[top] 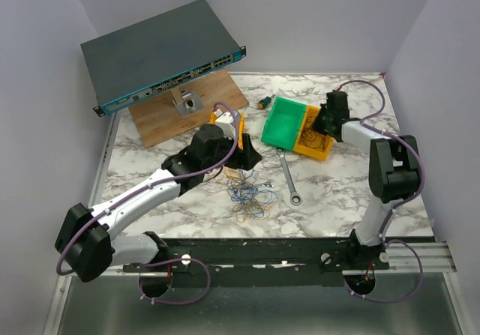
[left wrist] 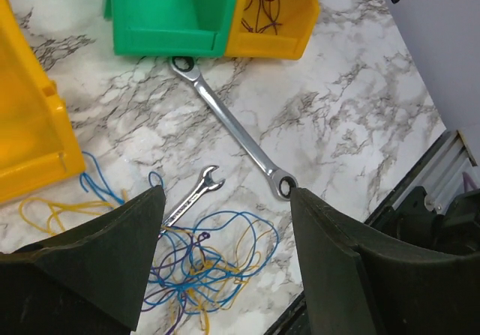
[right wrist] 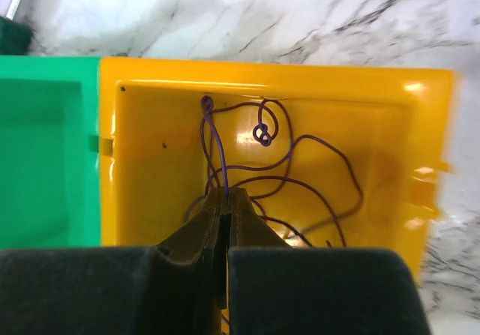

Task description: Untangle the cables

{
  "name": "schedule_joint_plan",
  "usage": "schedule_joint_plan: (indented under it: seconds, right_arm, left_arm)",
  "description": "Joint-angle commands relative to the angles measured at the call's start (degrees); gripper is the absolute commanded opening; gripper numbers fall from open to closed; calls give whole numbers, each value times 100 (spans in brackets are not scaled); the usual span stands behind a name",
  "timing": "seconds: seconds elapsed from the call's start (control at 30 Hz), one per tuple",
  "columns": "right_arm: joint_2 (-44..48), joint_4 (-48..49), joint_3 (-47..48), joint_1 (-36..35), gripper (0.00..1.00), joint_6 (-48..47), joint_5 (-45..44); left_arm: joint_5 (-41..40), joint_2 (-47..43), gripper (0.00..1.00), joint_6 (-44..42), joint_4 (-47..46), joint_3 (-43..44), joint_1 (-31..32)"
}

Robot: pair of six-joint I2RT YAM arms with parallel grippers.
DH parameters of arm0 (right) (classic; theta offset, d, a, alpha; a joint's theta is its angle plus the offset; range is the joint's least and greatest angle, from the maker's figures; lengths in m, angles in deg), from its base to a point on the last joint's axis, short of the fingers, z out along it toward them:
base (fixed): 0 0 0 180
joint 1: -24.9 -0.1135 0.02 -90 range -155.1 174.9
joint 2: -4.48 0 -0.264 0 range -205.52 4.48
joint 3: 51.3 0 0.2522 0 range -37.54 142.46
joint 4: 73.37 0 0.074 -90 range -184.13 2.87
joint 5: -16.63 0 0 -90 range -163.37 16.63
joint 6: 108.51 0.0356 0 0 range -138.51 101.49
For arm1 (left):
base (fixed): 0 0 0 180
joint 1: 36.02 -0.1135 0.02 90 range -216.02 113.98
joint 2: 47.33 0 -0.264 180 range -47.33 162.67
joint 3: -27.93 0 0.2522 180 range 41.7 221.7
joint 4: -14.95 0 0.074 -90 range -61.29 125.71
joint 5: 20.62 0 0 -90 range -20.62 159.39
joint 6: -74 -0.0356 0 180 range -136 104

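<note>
Right fingers (right wrist: 196, 239) pinch purple wire (right wrist: 217, 155) inside yellow bin (right wrist: 150, 80) beside green bin (right wrist: 45, 67), probably sorting it; left fingers (left wrist: 112, 264) wide over cables (left wrist: 217, 254).

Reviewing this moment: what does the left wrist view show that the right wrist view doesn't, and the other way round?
Only the left wrist: the loose tangle of blue and yellow cables, a long ratchet wrench, a small wrench, and the open left hand above them. Only the right wrist: the right hand shut on a purple wire, seen close up inside its bin. Both: the green bin and the yellow bin touching it, with dark wire lying inside.
</note>
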Motion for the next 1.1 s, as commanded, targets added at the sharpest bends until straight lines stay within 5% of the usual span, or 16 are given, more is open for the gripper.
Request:
schedule_joint_plan:
  seconds: [0.0, 0.17, 0.57, 0.8, 1.07]
  right_arm:
    - [-533, -417, 419, -201, 1, -228, -626]
    - [94, -164, 79, -277, 30, -176, -768]
    - [2216, -867, -529, -611, 77, -445, -110]
    - [3125, -480, -1490, -1778, 71, -1125, 1934]
    - [2726, 345, -1813, -3274, 63, -1382, 2213]
  left_arm:
    - [-391, -401, 69, -135, 127, -362, -84]
    - [-702, -866, 75, -202, 387, -745, -124]
    - [-844, -1244, 78, -109, 453, -1475, -163]
    - [-820, -1481, 76, 27, 154, -1969, -170]
    - [-835, -2373, 74, 406, 72, -2621, -600]
